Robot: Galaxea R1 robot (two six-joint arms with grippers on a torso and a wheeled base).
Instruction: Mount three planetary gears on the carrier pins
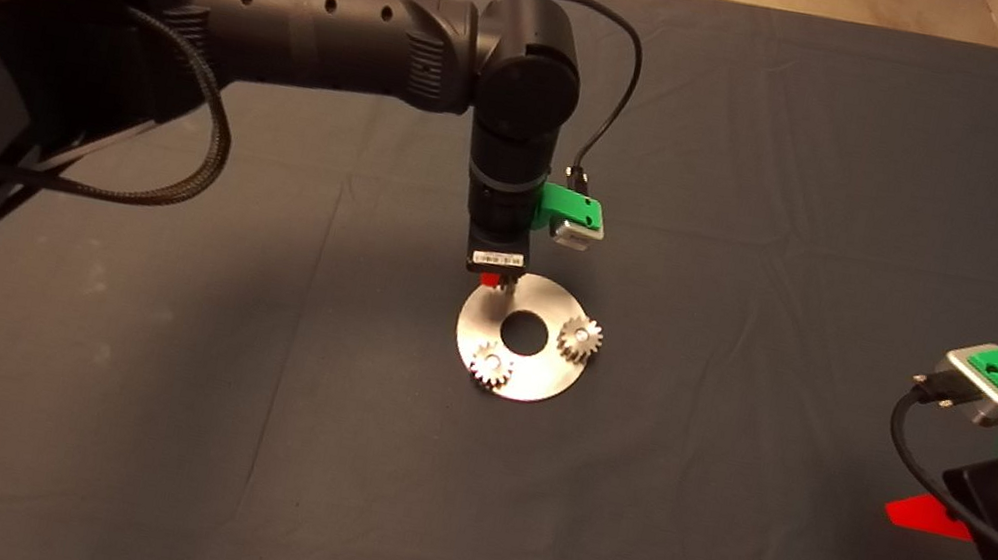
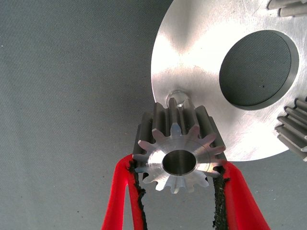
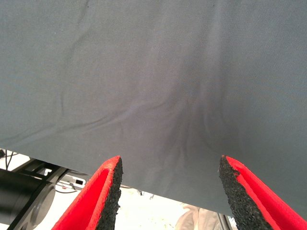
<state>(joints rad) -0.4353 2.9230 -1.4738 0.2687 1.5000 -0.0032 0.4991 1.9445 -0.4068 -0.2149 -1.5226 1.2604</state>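
Observation:
A flat round silver disc (image 1: pixel 535 369) lies mid-mat. Two planetary gears sit on it, one at the right (image 1: pixel 580 337) and one at the front left (image 1: pixel 491 364). My left gripper (image 1: pixel 496 282) hangs over the disc's far left rim. In the left wrist view it (image 2: pixel 178 189) is shut on the third gear (image 2: pixel 178 160), held just above a bare carrier pin (image 2: pixel 176 99) on the disc (image 2: pixel 201 62). The other two gears show at that view's edges (image 2: pixel 293 125). My right gripper (image 3: pixel 168 191) is open and empty at the mat's right edge, where one red finger (image 1: pixel 926 515) shows.
The dark mat (image 1: pixel 782 165) is wrinkled in places. The left arm (image 1: pixel 326 38) spans the far left of the mat. Past the mat's edge the right wrist view shows floor and black equipment (image 3: pixel 24 196).

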